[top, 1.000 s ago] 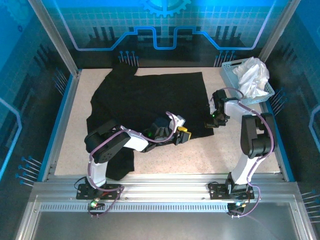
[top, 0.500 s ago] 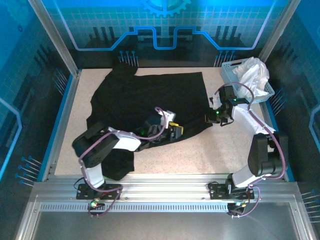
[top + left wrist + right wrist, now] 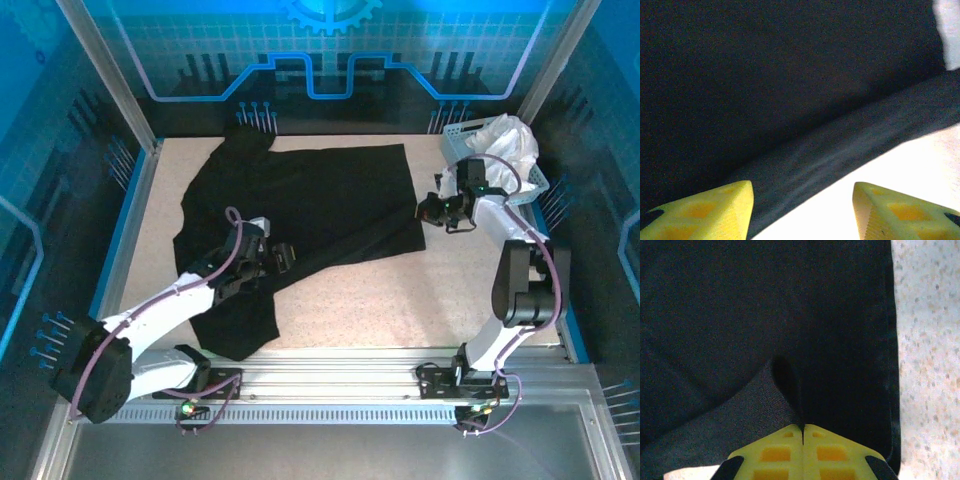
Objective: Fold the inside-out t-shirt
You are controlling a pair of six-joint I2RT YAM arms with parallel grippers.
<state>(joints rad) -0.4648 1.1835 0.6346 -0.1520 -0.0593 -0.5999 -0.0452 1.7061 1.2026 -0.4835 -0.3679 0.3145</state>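
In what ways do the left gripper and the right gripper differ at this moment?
The left gripper is open, jaws apart above the hem of the t-shirt; the right gripper is shut, pinching a fold of it. The left gripper is at the shirt's near edge, the right gripper at its right edge. Both are yellow-tipped.

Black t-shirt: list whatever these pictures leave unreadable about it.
Top external view: any print or label on the black cotton t-shirt; the cloth reads as one dark mass.
Top external view: its near-left part, covered by the left arm and left gripper.
Right wrist view: how much cloth the right gripper pinches; its shut jaws hide it.
Left wrist view: a white patch, blurred, cut off by the edge.
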